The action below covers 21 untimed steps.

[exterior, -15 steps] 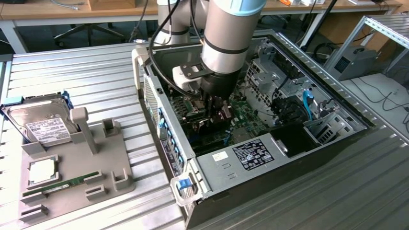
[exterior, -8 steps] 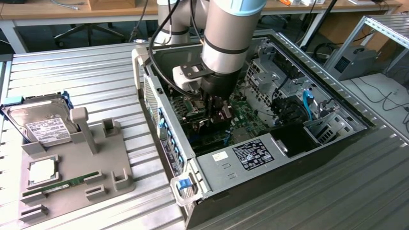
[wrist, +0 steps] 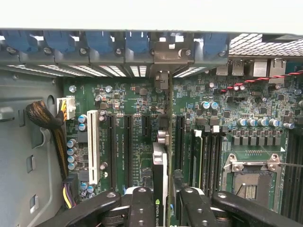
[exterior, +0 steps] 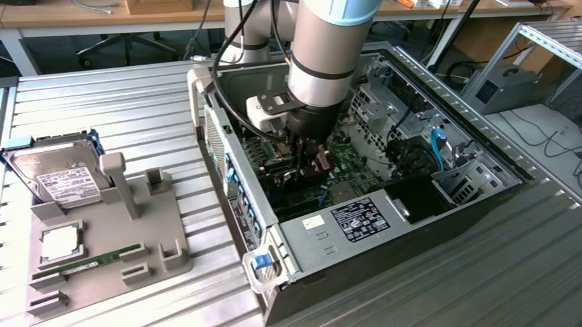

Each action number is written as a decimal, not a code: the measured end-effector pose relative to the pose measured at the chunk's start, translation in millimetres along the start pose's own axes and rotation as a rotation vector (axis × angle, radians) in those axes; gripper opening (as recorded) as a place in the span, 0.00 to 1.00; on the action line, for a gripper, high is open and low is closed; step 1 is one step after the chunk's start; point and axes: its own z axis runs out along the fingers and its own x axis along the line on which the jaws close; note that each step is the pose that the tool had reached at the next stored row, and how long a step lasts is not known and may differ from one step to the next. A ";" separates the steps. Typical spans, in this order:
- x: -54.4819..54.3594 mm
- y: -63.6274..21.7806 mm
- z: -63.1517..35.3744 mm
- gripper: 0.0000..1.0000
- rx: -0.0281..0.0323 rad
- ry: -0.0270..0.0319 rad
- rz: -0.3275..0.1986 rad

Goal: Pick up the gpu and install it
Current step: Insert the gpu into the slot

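The gpu (wrist: 161, 163) stands on edge over the green motherboard (wrist: 128, 137) inside the open computer case (exterior: 364, 225). It runs between the black expansion slots, and its silver bracket (wrist: 165, 59) reaches the row of rear slot openings with blue clips. My gripper (wrist: 165, 210) is shut on the card's near end, one black finger (wrist: 142, 205) on each side. In the exterior view the gripper (exterior: 307, 158) reaches straight down into the case. Whether the card's edge sits fully in a slot is hidden.
A white slot (wrist: 92, 146), memory sticks (wrist: 196, 156) and the CPU socket (wrist: 248, 177) flank the card. A sleeved cable bundle (wrist: 45, 118) lies beside the board. On the exterior view's left, a grey holder (exterior: 155, 238) carries a hard drive (exterior: 59, 174) and a green memory stick (exterior: 86, 262).
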 end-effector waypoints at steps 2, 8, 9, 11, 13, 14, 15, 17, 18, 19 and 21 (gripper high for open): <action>0.6 0.1 0.4 0.26 0.0000 0.0000 0.000; 1.0 0.4 0.7 0.26 0.0000 -0.0002 0.000; 1.0 0.4 0.7 0.26 0.0000 -0.0002 0.000; 1.0 0.5 0.7 0.26 0.0000 -0.0002 0.000; 0.9 0.5 0.7 0.26 0.0000 -0.0001 0.000; 0.8 0.5 0.7 0.26 0.0000 -0.0001 0.000; 0.7 0.5 0.7 0.26 0.0000 -0.0001 0.000; 0.5 0.5 0.7 0.26 0.0000 0.0000 0.000; 0.2 0.4 0.7 0.26 0.0001 0.0000 0.000; -0.1 0.4 0.7 0.26 0.0002 0.0000 0.000; -0.3 0.5 0.7 0.26 0.0000 0.0000 0.001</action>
